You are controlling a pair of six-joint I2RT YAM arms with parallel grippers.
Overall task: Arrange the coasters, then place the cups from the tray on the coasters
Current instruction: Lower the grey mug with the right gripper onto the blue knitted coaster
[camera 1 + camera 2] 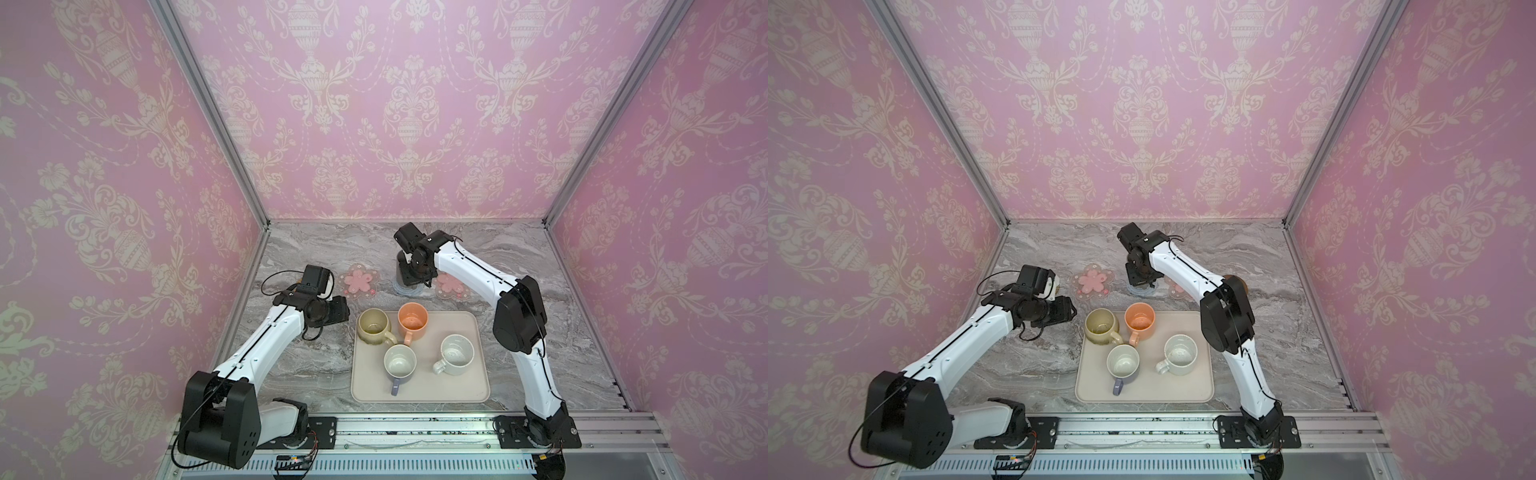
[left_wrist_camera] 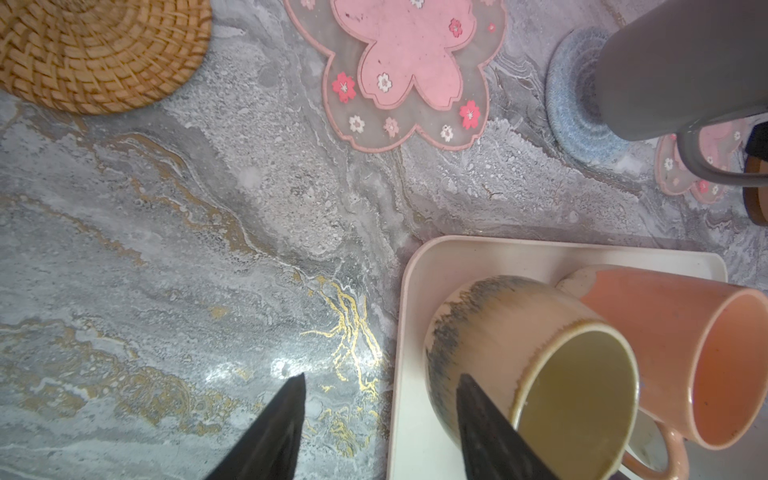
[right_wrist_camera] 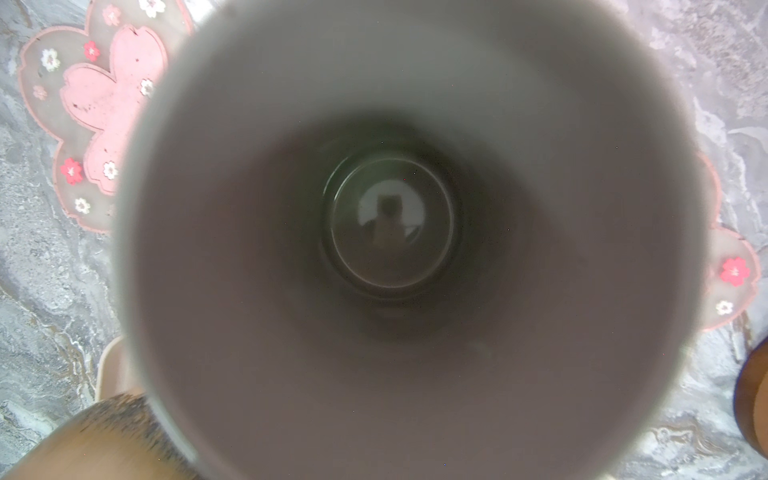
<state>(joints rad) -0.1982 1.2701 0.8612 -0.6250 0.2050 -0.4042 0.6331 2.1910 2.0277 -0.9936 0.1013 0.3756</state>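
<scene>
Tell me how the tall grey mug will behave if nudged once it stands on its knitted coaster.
The grey mug is tall and narrow, so a push probably tips it rather than slides it. The soft knitted coaster beneath likely adds wobble. It looks ceramic: rigid, probably breakable.

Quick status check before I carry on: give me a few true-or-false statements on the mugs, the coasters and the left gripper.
1. The speckled white mug stands on the tray, not yet on a coaster. True.
2. The dark grey mug is on the rattan coaster. False: it is held just over the blue-grey knitted coaster.
3. The left gripper is open and holds nothing. True.
4. The peach-orange mug lies on its side. False: it stands upright on the tray.
5. The flower coaster beside the rattan coaster is bare. True.
</scene>
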